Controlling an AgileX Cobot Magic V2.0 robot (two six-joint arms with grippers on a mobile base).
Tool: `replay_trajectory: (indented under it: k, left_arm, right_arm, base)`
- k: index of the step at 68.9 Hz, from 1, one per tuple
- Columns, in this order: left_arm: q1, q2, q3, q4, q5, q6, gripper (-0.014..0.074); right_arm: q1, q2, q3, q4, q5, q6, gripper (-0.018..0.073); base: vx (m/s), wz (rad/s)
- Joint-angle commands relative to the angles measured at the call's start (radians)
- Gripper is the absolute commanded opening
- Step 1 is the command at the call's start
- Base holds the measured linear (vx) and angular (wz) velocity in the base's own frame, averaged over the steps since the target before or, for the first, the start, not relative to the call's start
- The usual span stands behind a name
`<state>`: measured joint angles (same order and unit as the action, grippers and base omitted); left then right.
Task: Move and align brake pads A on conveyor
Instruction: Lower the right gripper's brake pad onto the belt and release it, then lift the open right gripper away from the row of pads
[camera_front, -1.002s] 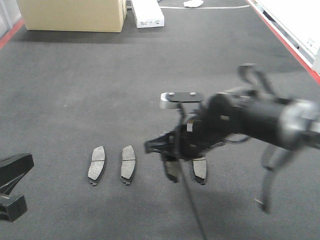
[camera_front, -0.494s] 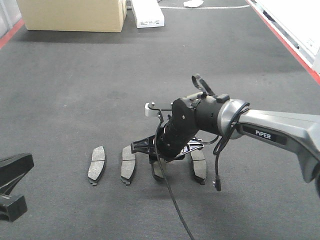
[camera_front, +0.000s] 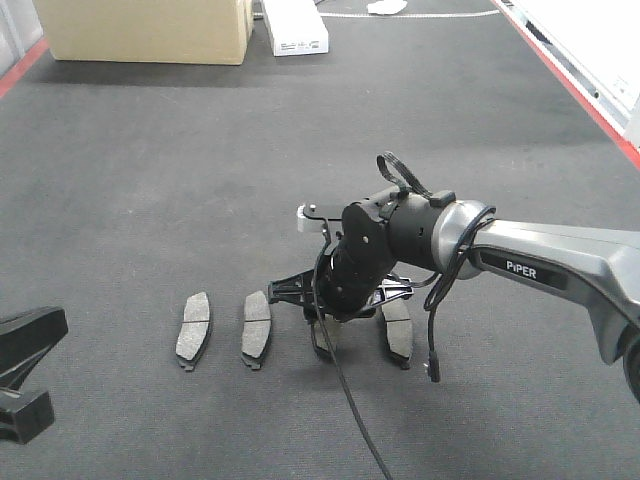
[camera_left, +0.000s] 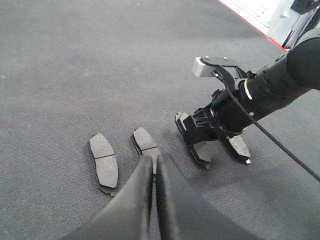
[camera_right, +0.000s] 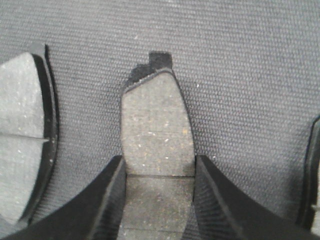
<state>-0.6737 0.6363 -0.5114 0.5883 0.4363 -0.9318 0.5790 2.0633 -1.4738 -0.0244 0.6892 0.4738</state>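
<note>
Now right tool (camera_right: 157, 195) grips third brake pad (camera_right: 157, 145); belt (camera_front: 150, 180) beneath.

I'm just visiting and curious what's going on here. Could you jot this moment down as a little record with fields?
Surface: conveyor, dark grey belt
Brake pads: four in a row
Far-left pad: lying free
Second pad: lying free
Third pad: between the right gripper's fingers
Far-right pad: lying free
Right gripper: lowered over the third pad, a finger on each side
Left gripper: shut, holding nothing, off the pads
Background: cardboard box, white box
</note>
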Motion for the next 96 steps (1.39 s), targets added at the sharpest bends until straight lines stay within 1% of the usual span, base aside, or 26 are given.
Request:
replay_trajectory:
  k: [1, 8, 22, 31, 38, 51, 61, 67, 72, 79, 86, 96]
  left_arm:
    - [-0.004, -0.001, -0.025, 0.016, -0.046, -0.004, -0.0006]
    - [-0.004, -0.001, -0.025, 0.016, -0.046, -0.004, -0.0006]
    - [-0.004, -0.001, -0.025, 0.016, -0.046, -0.004, -0.0006]
    - [-0.004, -0.001, -0.025, 0.016, -0.046, -0.004, -0.0006]
    - [-0.004, -0.001, -0.025, 0.016, -0.046, -0.004, -0.0006]
    - [-0.004, -0.001, -0.025, 0.016, -0.046, -0.004, -0.0006]
    - [-0.004, -0.001, -0.025, 0.016, -0.046, -0.004, -0.0006]
    - [-0.004, -0.001, -0.025, 0.016, -0.046, -0.004, -0.0006]
    - [-0.004, -0.001, -0.025, 0.016, -0.046, -0.004, -0.0006]
    - [-0.004, -0.001, -0.025, 0.016, -0.046, -0.004, -0.0006]
    - [-0.004, -0.001, -0.025, 0.016, -0.046, -0.004, -0.0006]
    - [-0.004, -0.001, -0.025, 0.016, -0.046, -0.004, -0.0006]
  right_arm:
    - [-0.002, -0.054, -0.032, -0.012, -0.047, 0.007, 0.0103]
    - [-0.002, -0.054, -0.032, -0.012, -0.049, 0.007, 0.0142]
    - [-0.001, -0.054, -0.032, -0.011, -0.044, 0.008, 0.029]
    - [-0.001, -0.054, -0.032, -0.01, -0.034, 0.028, 0.036]
    - [-0.001, -0.054, -0.032, -0.01, -0.029, 0.041, 0.0386]
    - [-0.001, -0.063, -0.032, -0.01, -0.029, 0.041, 0.0388]
    - [-0.002, -0.091, -0.032, -0.019, -0.007, 0.065, 0.0356]
    - [-0.002, -0.112, -0.026, -0.042, 0.025, 0.063, 0.03]
    - [-0.002, -0.134, -0.021, -0.068, 0.058, 0.058, 0.0193]
    - [-0.014, -0.188, 0.015, -0.071, 0.049, 0.066, -0.0011]
    - [-0.061, -0.262, 0.081, -0.068, 0.026, 0.07, -0.001]
    - [-0.195, -0.397, 0.206, -0.067, 0.023, 0.021, -0.0003]
  base:
    - [0.0, 0.0]
    - [0.0, 0.0]
    - [0.0, 0.0]
    - [0.0, 0.0]
    - [0.0, 0.0]
    - [0.0, 0.0]
    - [0.0, 0.0]
    - [0.0, 0.0]
    - [0.0, 0.0]
    - [0.0, 0.0]
    - [0.0, 0.0]
    - [0.0, 0.0]
